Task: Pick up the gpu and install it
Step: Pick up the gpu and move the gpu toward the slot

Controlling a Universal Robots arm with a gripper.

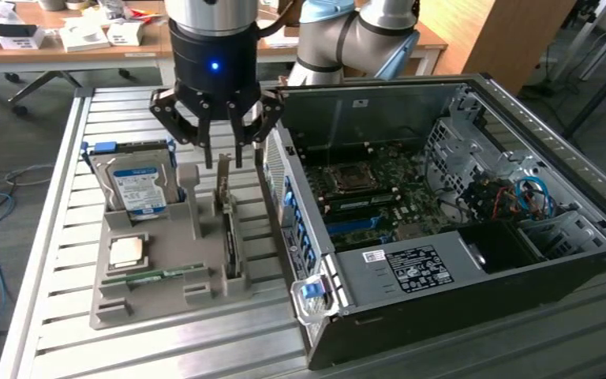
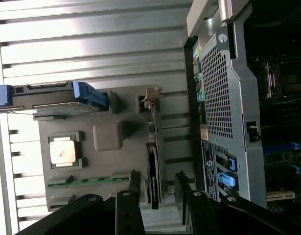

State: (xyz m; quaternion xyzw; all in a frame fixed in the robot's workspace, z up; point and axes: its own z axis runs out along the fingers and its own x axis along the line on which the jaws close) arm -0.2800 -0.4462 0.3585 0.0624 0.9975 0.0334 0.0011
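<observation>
On the exterior view's left, the slatted table [image 1: 114,110] carries a grey holder [image 1: 166,304]. At the holder's left end a hard drive [image 1: 140,189] stands on edge, with blue rails on its sides. Nearer the camera, a CPU [image 1: 127,251] lies flat in its pocket. Nearer again, a memory stick [image 1: 155,276] lies along its slot.

The gpu [image 1: 230,237] stands on edge in a slot on the holder's right side, its silver bracket end up at the far end. The gripper [image 1: 227,154] hangs right above that end with its dark fingers [image 2: 128,205] part open and nothing held. In the wrist view they sit on either side of the card with a gap on each side. Whether a tip touches the card cannot be told.

Just right of the holder lies the open case [image 1: 555,181], its perforated rear panel with blue clips facing the gpu and close beside it. Inside are the motherboard [image 1: 377,197], then a labelled power supply [image 1: 419,264] at the near side, and a bunch of red and blue cables [image 1: 514,197] further right. The arm's grey joints rise behind the case.
</observation>
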